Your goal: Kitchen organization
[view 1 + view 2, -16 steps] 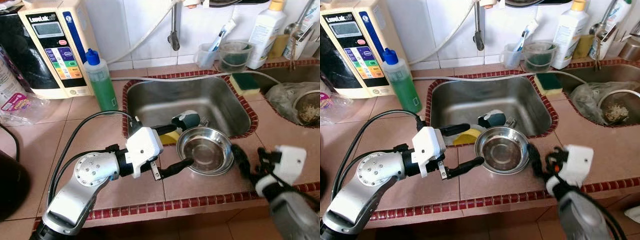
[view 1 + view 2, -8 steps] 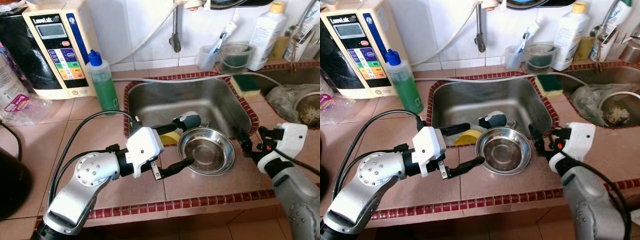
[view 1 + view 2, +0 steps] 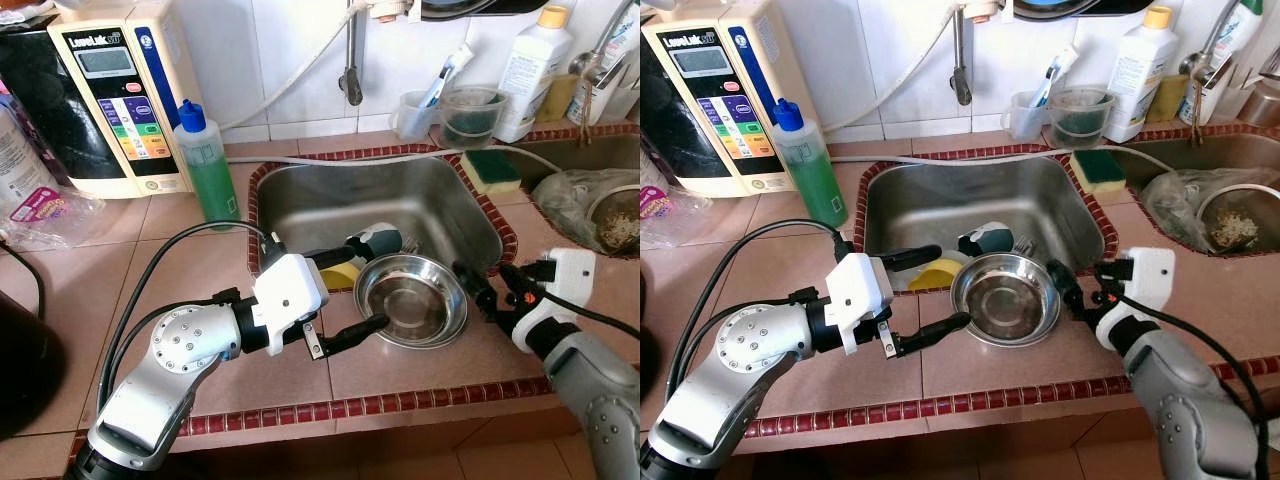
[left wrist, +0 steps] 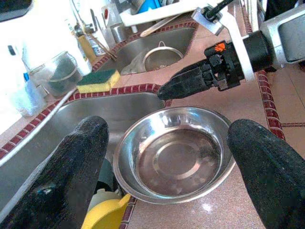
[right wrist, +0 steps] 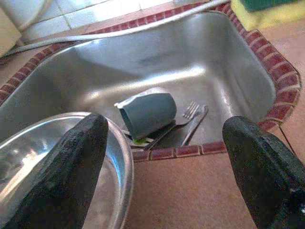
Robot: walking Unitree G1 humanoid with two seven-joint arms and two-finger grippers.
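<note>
Steel bowl (image 3: 411, 300), empty and upright, sits on the pink-tiled worktop (image 3: 400, 365) at the front edge of the sink (image 3: 300, 200), its rim overhanging the basin slightly. I see my left gripper (image 3: 352, 292) at the bowl's left side with its two black fingers spread wide, one finger (image 3: 352, 335) reaching the bowl's near-left rim and the other lying over the sink edge; the left wrist view shows the bowl (image 4: 175, 152) between the parted fingers, neither of them closed on it. My right gripper (image 3: 487, 288) is just beside the bowl's right rim, fingers likewise spread; whether a fingertip touches the rim I cannot tell. In the basin behind the bowl lie a grey-blue cup (image 5: 145, 113) on its side, a fork (image 5: 183, 116) with another utensil beside it, and a yellow item (image 3: 342, 273) partly hidden by my left gripper. A green bottle with a blue cap (image 3: 205, 163) stands on the worktop left of the sink, beside a cream appliance with coloured buttons (image 3: 120, 95). A green-and-yellow sponge (image 3: 491, 168) rests at the sink's far-right corner, near a second basin (image 3: 580, 150) holding a strainer (image 3: 615, 215).
</note>
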